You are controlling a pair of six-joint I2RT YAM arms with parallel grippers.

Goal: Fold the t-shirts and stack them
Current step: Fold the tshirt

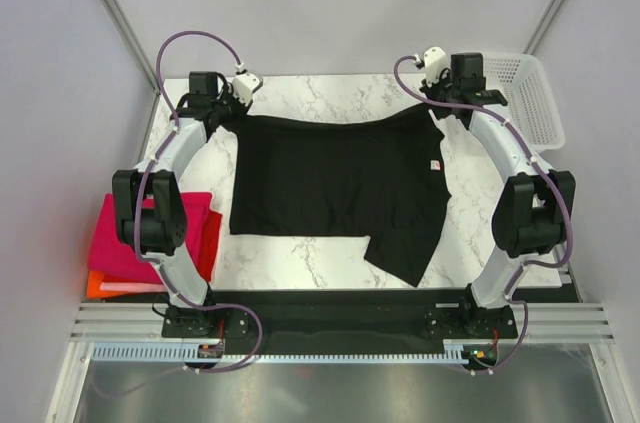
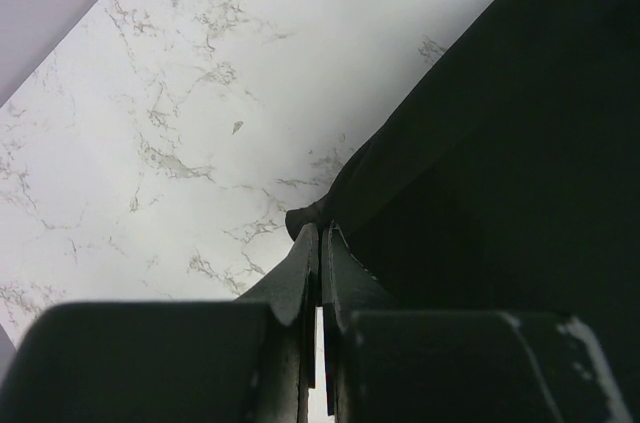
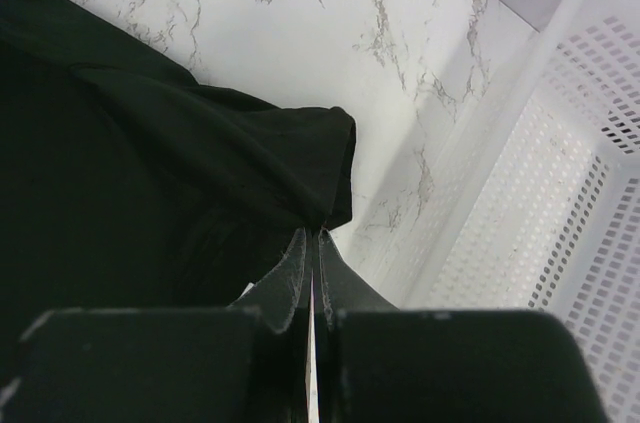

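The black t-shirt (image 1: 335, 183) lies spread over the marble table, a sleeve hanging toward the near right. My left gripper (image 1: 226, 115) is shut on its far left corner; in the left wrist view the gripper (image 2: 320, 231) pinches the cloth edge (image 2: 480, 143). My right gripper (image 1: 440, 111) is shut on its far right corner; in the right wrist view the gripper (image 3: 314, 233) pinches a fold of the cloth (image 3: 250, 163). Folded shirts sit stacked at the near left: magenta-pink (image 1: 118, 243) on top, red (image 1: 210, 243) beneath, orange (image 1: 98, 287) at the bottom.
A white plastic mesh basket (image 1: 535, 98) stands at the far right corner, close beside my right gripper; it also shows in the right wrist view (image 3: 540, 203). Bare marble (image 1: 320, 93) lies beyond the shirt. A small white label (image 1: 436, 165) shows on the shirt.
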